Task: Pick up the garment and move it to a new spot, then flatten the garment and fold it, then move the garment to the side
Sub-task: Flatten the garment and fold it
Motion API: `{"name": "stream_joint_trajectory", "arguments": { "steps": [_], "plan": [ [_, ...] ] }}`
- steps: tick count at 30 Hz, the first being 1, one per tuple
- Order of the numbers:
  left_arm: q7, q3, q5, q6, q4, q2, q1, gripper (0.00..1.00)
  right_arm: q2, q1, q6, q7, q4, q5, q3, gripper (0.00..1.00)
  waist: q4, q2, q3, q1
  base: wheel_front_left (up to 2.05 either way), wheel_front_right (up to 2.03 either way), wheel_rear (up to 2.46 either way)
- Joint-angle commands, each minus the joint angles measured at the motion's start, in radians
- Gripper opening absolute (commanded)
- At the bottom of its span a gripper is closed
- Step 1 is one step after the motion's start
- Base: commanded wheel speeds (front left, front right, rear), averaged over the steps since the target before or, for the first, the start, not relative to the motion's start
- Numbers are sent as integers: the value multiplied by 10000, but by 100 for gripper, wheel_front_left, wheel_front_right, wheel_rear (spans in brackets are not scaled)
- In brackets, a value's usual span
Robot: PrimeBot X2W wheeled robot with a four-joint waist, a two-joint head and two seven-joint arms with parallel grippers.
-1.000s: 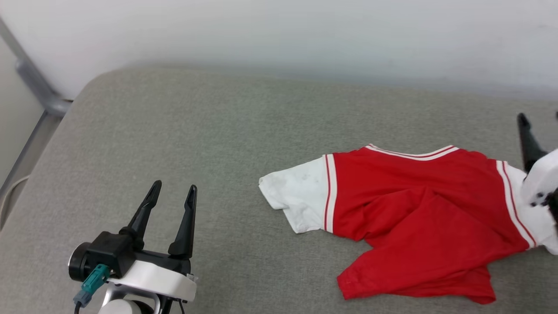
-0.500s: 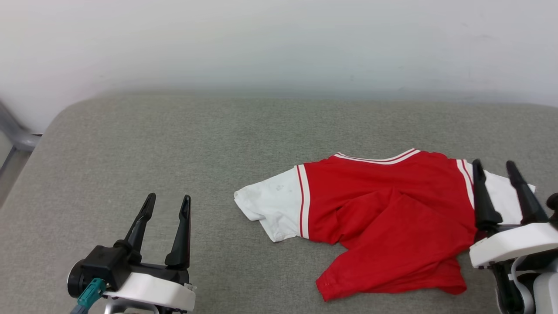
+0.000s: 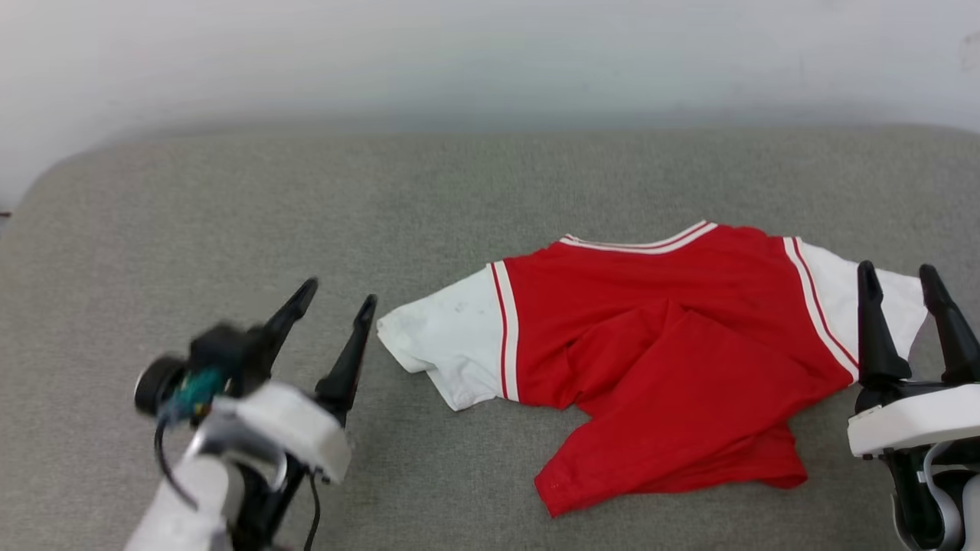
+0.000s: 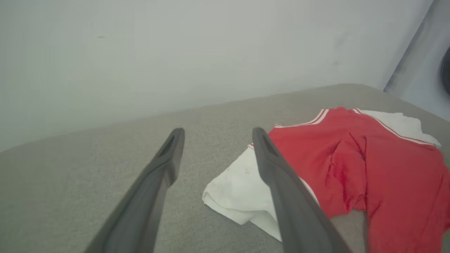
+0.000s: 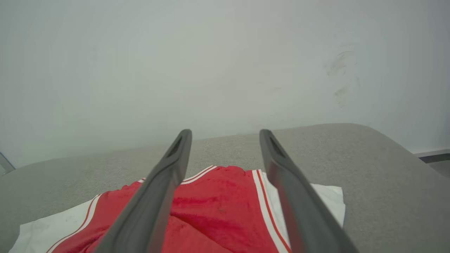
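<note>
Loosely crumpled, garment (image 3: pixel 658 360) on grey cushion (image 3: pixel 230 214), left gripper (image 3: pixel 340 291) beside one white sleeve, right gripper (image 3: pixel 896 268) at the other, both with fingers spread, empty

The garment (image 3: pixel 674 360), a red jersey-style shirt with white short sleeves and red-white striped trim at the neckline and sleeve seams, is seen lying rumpled on the grey padded surface (image 3: pixel 230 214), toward 4 o'clock from the middle of the head view. Its neckline is turned to 12 o'clock, one white sleeve (image 3: pixel 444 344) is spread toward 9 o'clock and the other sleeve (image 3: pixel 838 283) toward 3 o'clock. A plain red side is turned up, and the body is creased and folded over itself, its lower edge bunched toward 6 o'clock.
</note>
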Motion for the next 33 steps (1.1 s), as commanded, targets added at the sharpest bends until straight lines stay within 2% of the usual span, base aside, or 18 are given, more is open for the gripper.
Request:
{"name": "stream_joint_trajectory", "arguments": {
  "steps": [1,9,15,20,33],
  "plan": [
    [678,-255,-325,-16,141,233,-602,100,81,-184,-9,-42,-90,-60,-66,100,-140,0,364,0,0,0,0],
    [5447,-1508,-2293,-6,786,1430,-3372,100,236,-541,-11,-99,-490,31,-35,100,-404,0,1209,0,0,0,0],
    [7773,-2146,-2978,-6,1404,1960,-4303,100,310,-864,-9,-98,-636,-8,2,100,-668,0,1678,0,0,0,0],
    [8476,-2540,-3164,-6,1741,2168,-4542,100,364,-1066,-9,-128,-675,-4,-60,100,-856,0,1958,0,0,0,0],
    [8179,-3391,-2369,19,3068,2302,-4471,100,482,-1200,-9,-260,-682,-43,-88,100,-1085,0,2522,0,0,0,0]
  ]
}}
